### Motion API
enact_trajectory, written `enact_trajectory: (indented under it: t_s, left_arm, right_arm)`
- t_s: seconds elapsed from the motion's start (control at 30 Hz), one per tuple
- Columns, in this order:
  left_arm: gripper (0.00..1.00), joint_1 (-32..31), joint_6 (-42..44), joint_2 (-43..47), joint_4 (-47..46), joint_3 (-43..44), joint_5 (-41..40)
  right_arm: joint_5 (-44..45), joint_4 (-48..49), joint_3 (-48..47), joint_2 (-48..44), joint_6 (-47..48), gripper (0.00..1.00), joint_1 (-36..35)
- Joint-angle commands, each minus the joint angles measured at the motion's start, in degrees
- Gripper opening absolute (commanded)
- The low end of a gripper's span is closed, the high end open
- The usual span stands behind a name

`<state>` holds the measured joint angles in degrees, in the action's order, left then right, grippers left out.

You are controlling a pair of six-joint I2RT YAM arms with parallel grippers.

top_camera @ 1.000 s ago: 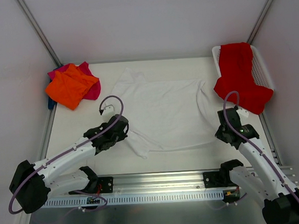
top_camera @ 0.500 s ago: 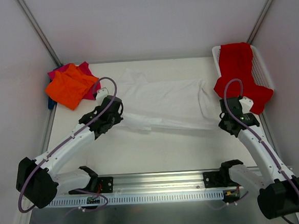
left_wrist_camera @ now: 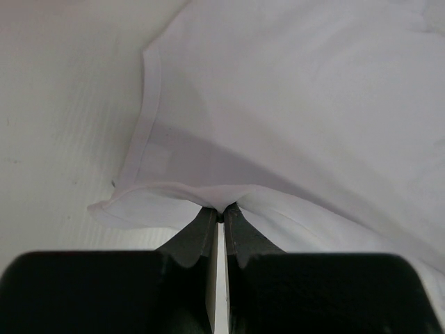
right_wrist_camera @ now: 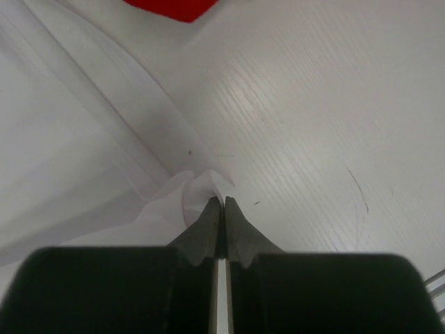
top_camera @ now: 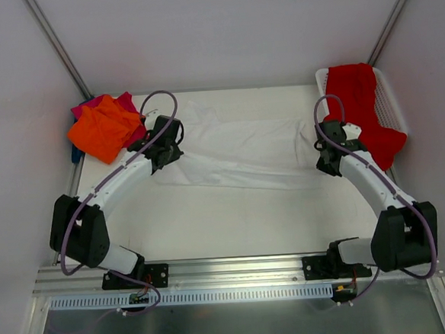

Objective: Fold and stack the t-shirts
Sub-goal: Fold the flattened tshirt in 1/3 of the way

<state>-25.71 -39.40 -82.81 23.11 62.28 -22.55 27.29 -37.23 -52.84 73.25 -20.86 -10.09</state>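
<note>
The white t-shirt (top_camera: 236, 147) lies across the middle of the table, its near half folded back over the far half. My left gripper (top_camera: 162, 150) is shut on its left hem; the wrist view shows cloth (left_wrist_camera: 229, 139) pinched at the left gripper's (left_wrist_camera: 222, 209) tips. My right gripper (top_camera: 327, 160) is shut on the right edge, and white cloth (right_wrist_camera: 104, 160) bunches at the right gripper's (right_wrist_camera: 222, 202) tips. An orange t-shirt (top_camera: 104, 128) lies on a magenta-pink one (top_camera: 131, 112) at the far left. The red t-shirt (top_camera: 356, 112) drapes over the basket.
A white mesh basket (top_camera: 390, 102) stands at the far right corner under the red shirt. Something blue (top_camera: 75, 154) peeks out beneath the orange pile by the left rail. Metal frame posts run along both side walls, and a rail crosses the near table edge.
Both grippers carried the white shirt's near edge away from the bases toward the far side, folding the near half over. The arms stretched out farther across the table.
</note>
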Motion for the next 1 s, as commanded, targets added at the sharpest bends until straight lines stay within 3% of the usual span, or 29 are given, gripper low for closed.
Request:
enact_trajectory:
  t_s: [0.0,0.23,0.27,0.3,0.33,0.37,0.4,0.47,0.5,0.63,0.83,0.97]
  left_arm:
    - [0.0,2.06,1.69,-3.84,-1.49,4.6,1.45]
    - [0.0,4.18,0.46,-11.93,-1.58,7.94,4.18]
    - [0.0,4.18,0.37,-12.64,-1.49,8.12,3.92]
    - [0.01,4.27,0.63,-14.21,-1.49,8.73,4.0]
    - [0.12,4.79,0.72,-15.1,-1.49,9.17,4.09]
    - [0.3,5.06,0.81,-15.98,-1.49,9.61,4.26]
    - [0.73,5.23,0.47,-17.55,-1.49,10.22,4.7]
    - [0.95,5.59,-0.24,-18.79,-1.49,10.75,4.7]
    - [0.99,5.59,-1.02,-19.41,-1.49,11.1,4.27]
    - [0.99,5.59,-0.95,-19.41,-1.4,14.09,2.25]
    - [0.99,5.85,5.73,-22.22,-1.49,28.05,1.1]
    - [0.99,7.69,11.52,-29.06,-1.41,40.7,8.27]
  right_arm:
    - [2.59,3.04,-6.29,5.04,1.88,0.01,1.12]
    - [3.12,4.54,-10.61,14.54,1.44,0.01,2.61]
    - [3.03,4.45,-11.05,16.46,1.44,0.05,2.7]
    - [2.77,4.54,-11.41,17.18,1.44,0.23,2.97]
    - [2.6,4.54,-11.58,17.71,1.35,0.51,3.14]
    - [2.07,4.54,-11.58,18.15,1.35,0.99,3.49]
    - [1.63,5.06,-11.5,18.85,1.7,0.99,3.58]
    - [1.36,5.5,-11.41,19.2,1.79,1.0,3.93]
    - [1.45,5.42,-11.5,19.47,1.62,0.99,3.93]
    - [2.42,3.84,-13.07,18.43,1.18,1.0,3.85]
    - [1.98,3.92,-21.06,14.55,1.7,0.99,2.18]
    - [-0.47,2.52,-31.86,18.22,3.98,1.0,1.74]
